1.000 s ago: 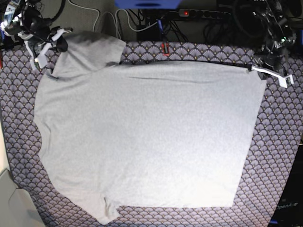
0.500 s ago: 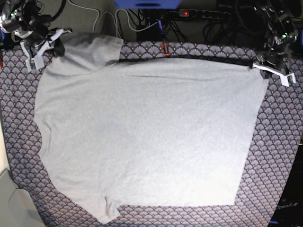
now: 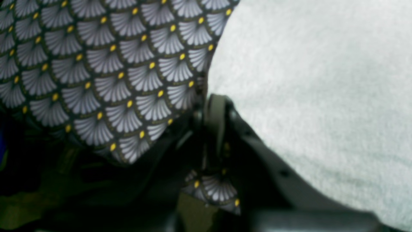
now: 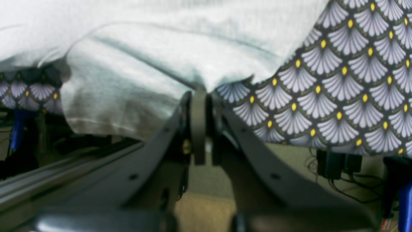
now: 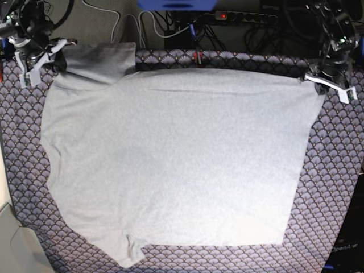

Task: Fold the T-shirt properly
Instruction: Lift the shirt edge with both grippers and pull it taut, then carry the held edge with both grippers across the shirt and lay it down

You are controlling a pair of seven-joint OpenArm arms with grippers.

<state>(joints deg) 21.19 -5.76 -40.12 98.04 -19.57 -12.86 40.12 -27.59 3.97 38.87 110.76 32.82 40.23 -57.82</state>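
**Two grippers pinch the far edge of the shirt**

The T-shirt [image 5: 176, 159] lies spread out on the tablecloth [image 5: 335, 170], except for the far edge held up in the air, with its plain grey side up. It covers most of the table. One sleeve sticks out at the near edge and the other at the far edge.

The left gripper [image 5: 333, 85] is at the far hem corner. Its fingers [image 3: 215, 116] are pressed tight together. In its own camera the cloth edge sits right at the tips, so it looks like it is pinching the shirt there.

The right gripper [image 5: 37, 57] is at the far sleeve. Its fingers [image 4: 199, 106] are squeezed together too, with grey cloth bunched at the tips. The sleeve is lifted well up and hangs past the table edge.

I think both hold that same long edge so they can pull it tight and straight. A straight edge makes a neat fold. No fold is made yet, so the job is only beginning.

Counting: one shirt, two sleeves, two grippers, one tablecloth
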